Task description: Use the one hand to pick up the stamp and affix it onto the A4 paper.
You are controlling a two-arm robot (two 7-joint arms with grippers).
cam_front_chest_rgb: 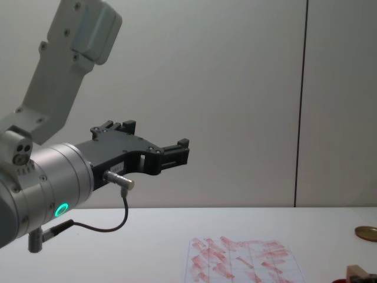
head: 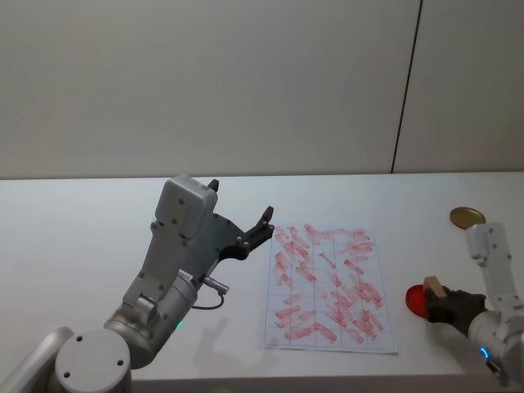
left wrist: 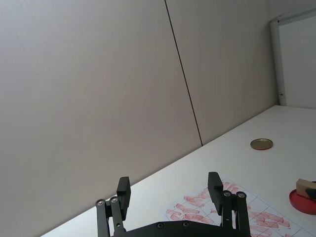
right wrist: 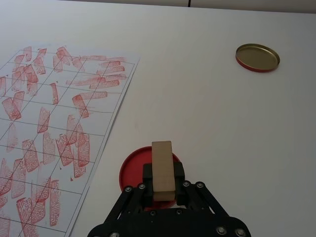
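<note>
My right gripper (head: 435,301) is shut on the stamp (head: 434,286), a small tan wooden block (right wrist: 163,170). It holds the block upright over the red round ink pad (right wrist: 132,172), to the right of the A4 paper (head: 327,282). Whether the block touches the pad I cannot tell. The paper (right wrist: 49,123) lies flat, covered in slanted red stamp marks. My left gripper (head: 241,201) hangs raised above the table to the left of the paper, open and holding nothing (left wrist: 169,183).
A round brass-coloured lid (head: 467,217) lies on the white table beyond the red pad, near the far right. A grey wall stands behind the table. The left arm's body (cam_front_chest_rgb: 47,177) looms large at the left of the chest view.
</note>
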